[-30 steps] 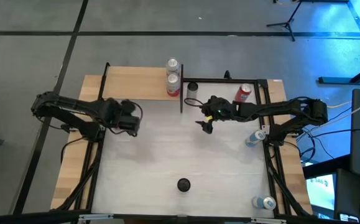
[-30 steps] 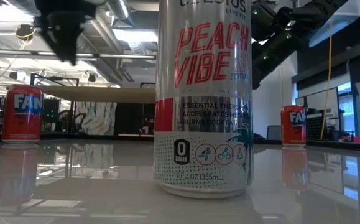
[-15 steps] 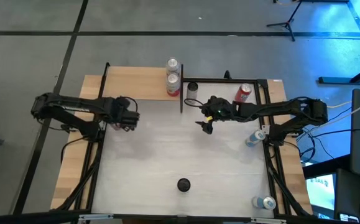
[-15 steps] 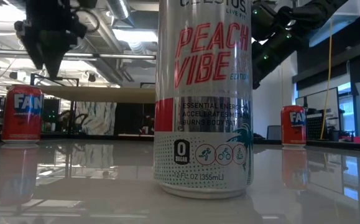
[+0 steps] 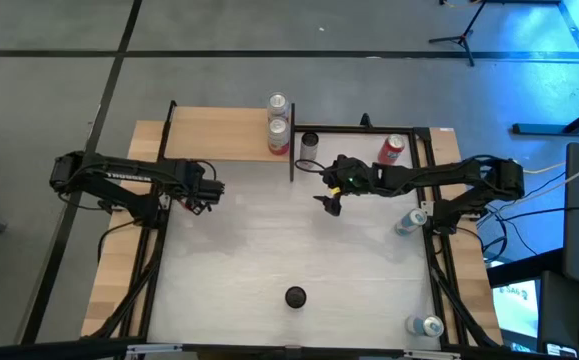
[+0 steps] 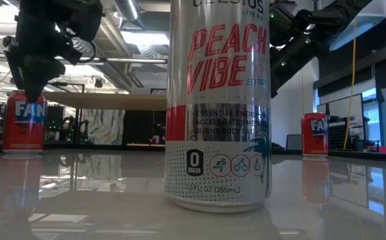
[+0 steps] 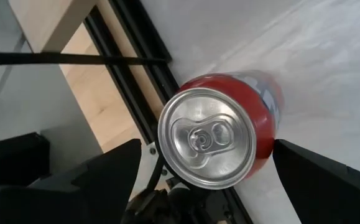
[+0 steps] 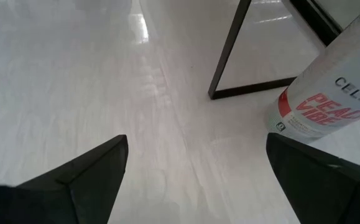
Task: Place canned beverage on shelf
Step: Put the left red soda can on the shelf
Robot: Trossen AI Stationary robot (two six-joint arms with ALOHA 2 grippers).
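Observation:
A red can with a silver top [image 7: 214, 134] stands upright on the white tabletop near the table's left frame; it shows at the left of the low view [image 6: 24, 123] and is hidden under my arm in the high view. My left gripper [image 5: 209, 190] hangs over it, pointing down and open, one finger on either side of the can's top [image 7: 207, 146], its tips just above the can [image 6: 29, 85]. My right gripper [image 5: 327, 203] is open and empty above mid-table [image 8: 195, 146]. The light-tan shelf [image 5: 219, 135] stands at the far left, with two cans at its right end [image 5: 278, 125].
A tall Peach Vibe can [image 6: 219, 107] stands at the near middle [image 5: 295, 296]. Another one [image 8: 329, 99] stands by a black frame post [image 5: 292, 150]. A red can [image 5: 393, 148] is at the far right, and two blue cans [image 5: 406, 222] [image 5: 427, 325] stand along the right edge.
My left gripper has gone down and toward the table's left edge, ending just over the red can. Its fingers stay open. My right arm and the cans have kept still.

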